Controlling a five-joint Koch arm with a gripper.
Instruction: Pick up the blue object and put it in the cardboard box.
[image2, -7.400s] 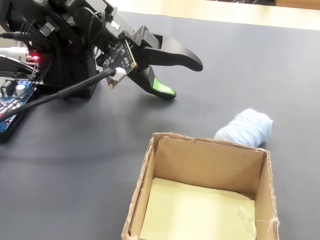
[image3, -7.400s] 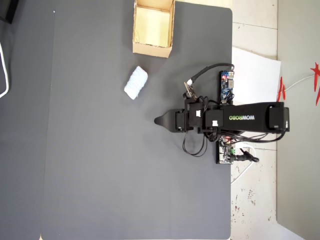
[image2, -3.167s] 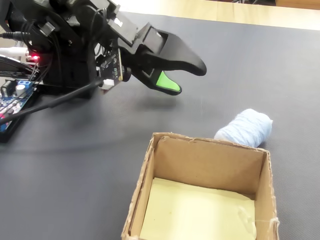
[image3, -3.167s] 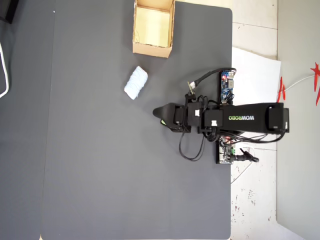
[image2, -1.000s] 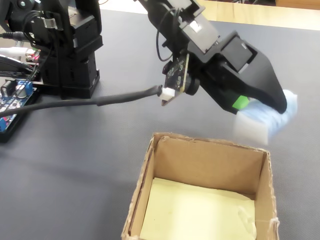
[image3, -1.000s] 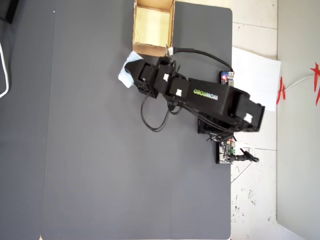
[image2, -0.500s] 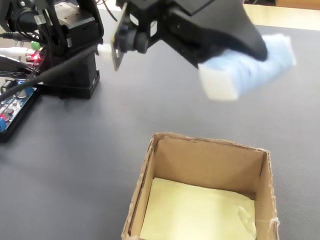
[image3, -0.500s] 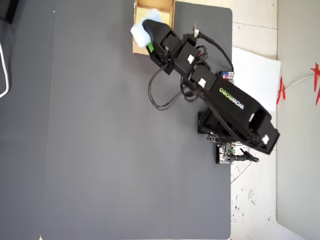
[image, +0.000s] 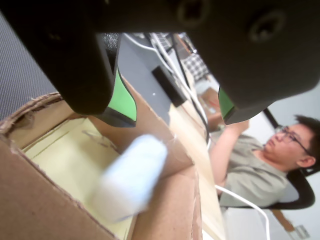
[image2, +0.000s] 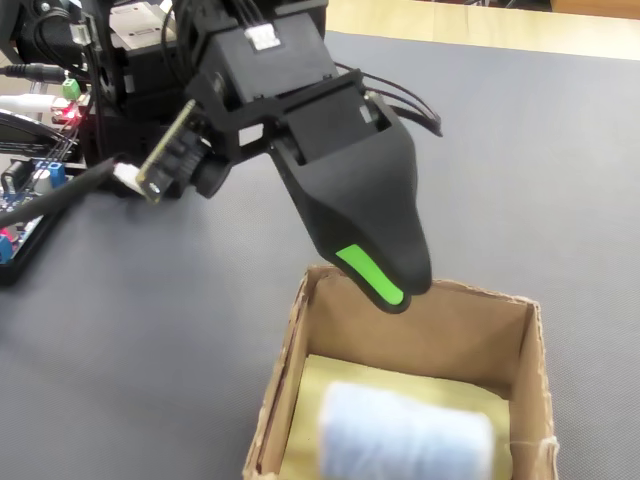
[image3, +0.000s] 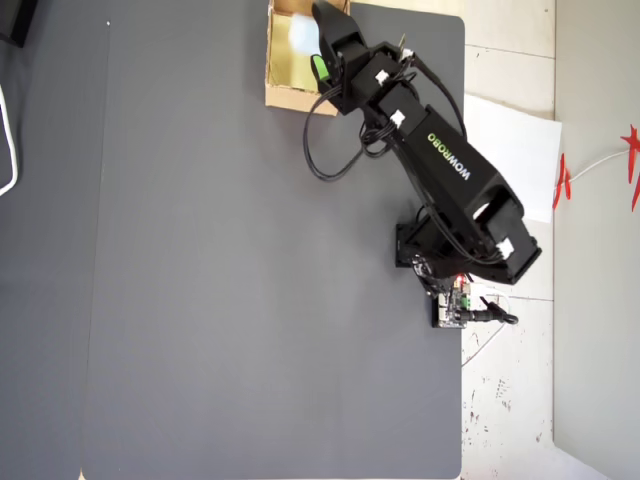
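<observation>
The cardboard box (image: 170, 215) stands under my gripper (image: 175, 118), which is open; its green-lined jaws are wide apart with nothing between them. The blue object (image: 131, 176), a pale blue-white bundle, shows blurred inside the box opening, below the jaws and apart from them. In the fixed view the bundle (image2: 405, 438) is over the yellowish box floor, and one green-striped finger (image2: 375, 275) hangs over the box's (image2: 530, 370) far rim. In the overhead view the box (image3: 285, 95) is at the mat's top edge, with the bundle (image3: 300, 30) in it beside the gripper (image3: 320, 62).
A dark grey mat (image3: 220, 280) covers the table. The arm base and a circuit board (image3: 455, 305) sit at the mat's right edge. Electronics and cables (image2: 40, 150) lie at the left of the fixed view. A seated person (image: 260, 160) is beyond the table.
</observation>
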